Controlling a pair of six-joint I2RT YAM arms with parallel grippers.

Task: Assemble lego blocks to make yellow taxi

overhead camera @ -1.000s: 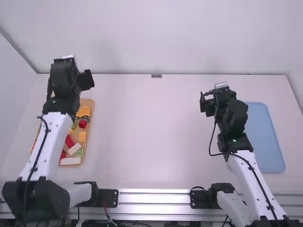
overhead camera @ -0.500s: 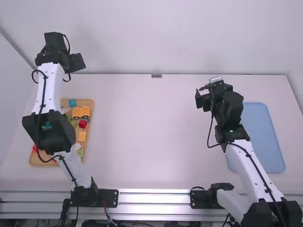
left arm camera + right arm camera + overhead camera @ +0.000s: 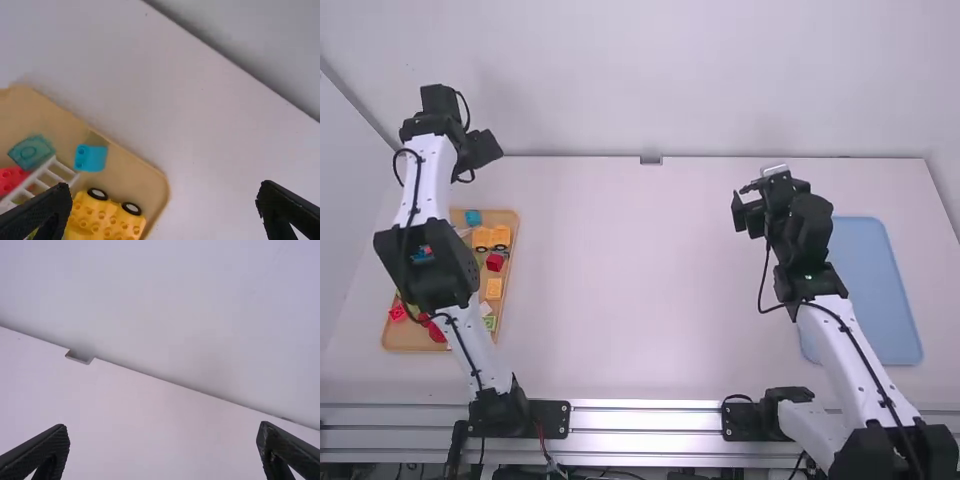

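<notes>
Above the far end of the wooden tray point(image 3: 508, 215) is my left gripper point(image 3: 478, 150); in the left wrist view the same left gripper point(image 3: 165, 189) is open with nothing held. A yellow vehicle piece with black wheels point(image 3: 491, 238) lies in the tray, and the left wrist view shows the studded yellow piece point(image 3: 107, 217) beside a bright blue block point(image 3: 91, 158). A plain yellow block point(image 3: 494, 288) sits nearer the camera. Over the right part of the table stands my right gripper point(image 3: 748, 212). Seen from its wrist, the right gripper point(image 3: 164, 429) is open over bare table.
The tray also holds red blocks point(image 3: 495, 262), a green block point(image 3: 489, 323), a white frame point(image 3: 45, 180) and a teal piece point(image 3: 31, 151). A blue mat point(image 3: 880, 290) lies at the right, partly behind the right arm. A wall borders the table's far edge.
My left arm has swung and stretched away from the camera, uncovering the yellow wheeled piece, then drawn back slightly. My right gripper has shifted a little to the left and away from the camera.
</notes>
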